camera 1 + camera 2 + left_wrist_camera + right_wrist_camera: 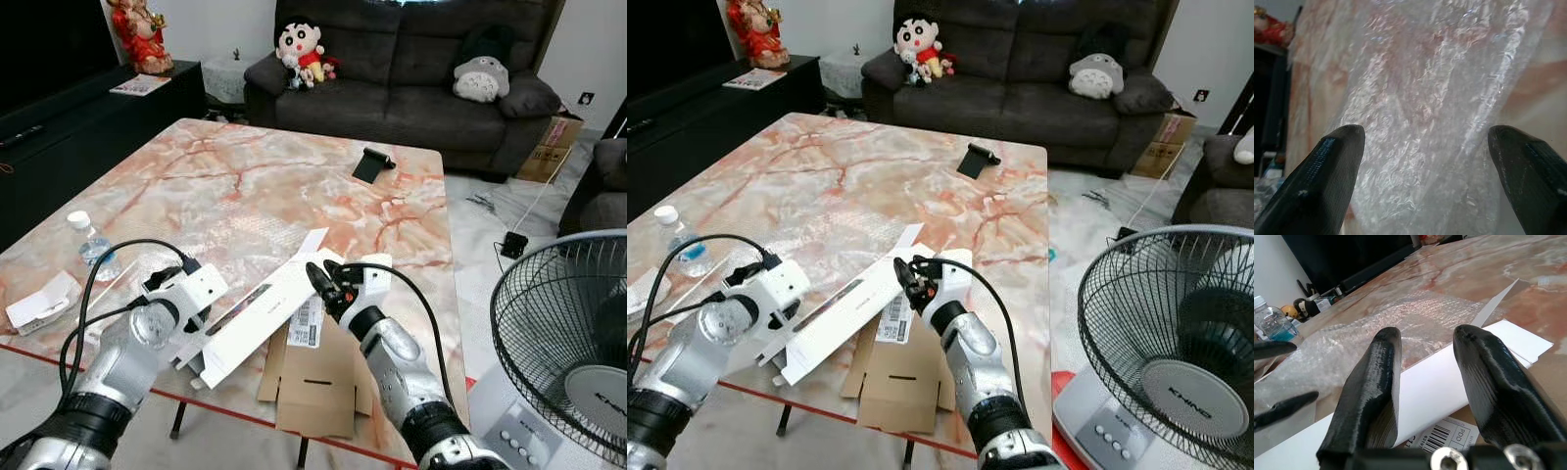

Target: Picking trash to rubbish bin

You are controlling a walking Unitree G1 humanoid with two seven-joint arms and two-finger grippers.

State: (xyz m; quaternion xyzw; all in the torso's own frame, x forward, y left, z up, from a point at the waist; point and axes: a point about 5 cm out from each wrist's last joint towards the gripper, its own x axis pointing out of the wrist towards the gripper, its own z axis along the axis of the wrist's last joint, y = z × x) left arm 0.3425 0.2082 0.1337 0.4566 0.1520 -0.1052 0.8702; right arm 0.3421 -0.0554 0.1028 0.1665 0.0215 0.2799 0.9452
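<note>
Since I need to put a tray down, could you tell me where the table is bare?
The far half of the table is bare up to the black stand. The near edge is crowded: white box, bubble wrap, water bottle, both grippers.

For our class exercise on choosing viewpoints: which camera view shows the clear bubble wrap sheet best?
The left wrist view: the clear bubble wrap sheet spreads between the left hand's open fingers. The right wrist view shows it beyond the long white cardboard box; both eye views show only faint glare.

Barcode label (1452, 437) on flattened cardboard box (313, 382) reads "PDD"; digits beside the bars too small to read. Standing fan (1176, 362) hub bears a brand, roughly "KHIND". Nothing else legible.
</note>
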